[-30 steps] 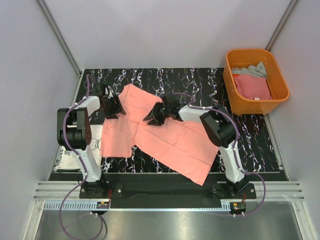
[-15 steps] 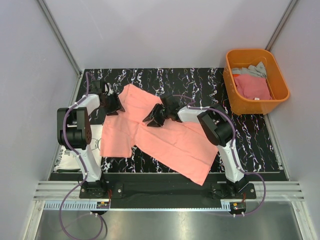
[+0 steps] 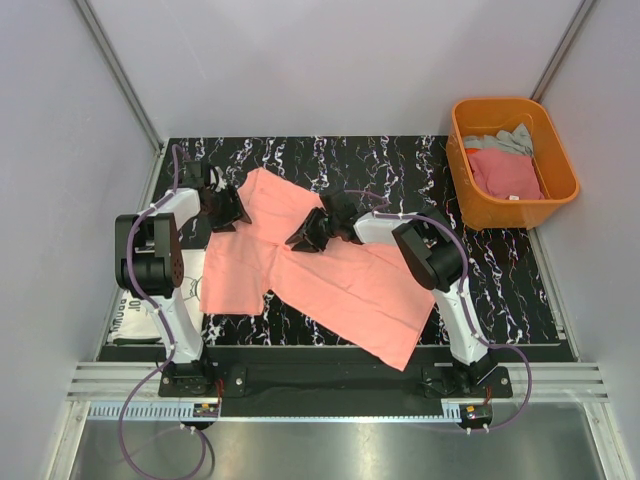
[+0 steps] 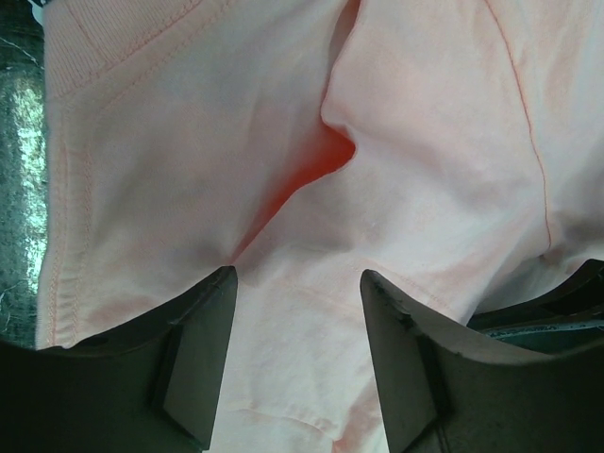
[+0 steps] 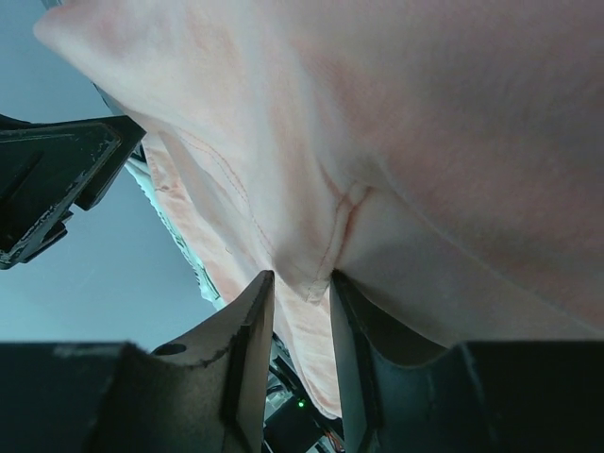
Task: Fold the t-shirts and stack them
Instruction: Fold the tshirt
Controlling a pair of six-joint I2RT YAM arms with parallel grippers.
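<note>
A salmon-pink t-shirt [image 3: 320,275] lies spread and creased on the black marbled mat [image 3: 400,165]. My left gripper [image 3: 224,208] is at its far-left edge. In the left wrist view that gripper [image 4: 297,276] is open, both fingers [image 4: 203,349] pressed down on flat cloth [image 4: 283,142] with a hem between them. My right gripper [image 3: 306,236] is at the shirt's middle. In the right wrist view it [image 5: 300,278] is still partly open at a seamed fold of the pink cloth [image 5: 396,123]. A white t-shirt with black lettering [image 3: 140,318] shows partly under the left arm.
An orange tub [image 3: 560,160] stands at the far right, holding a deeper pink tee [image 3: 505,172] and a grey one [image 3: 500,143]. Grey walls enclose the mat on three sides. The arm bases sit on a rail at the near edge [image 3: 330,380].
My right gripper has shifted slightly toward the far left and its jaws have narrowed on the fold. The left gripper has barely moved.
</note>
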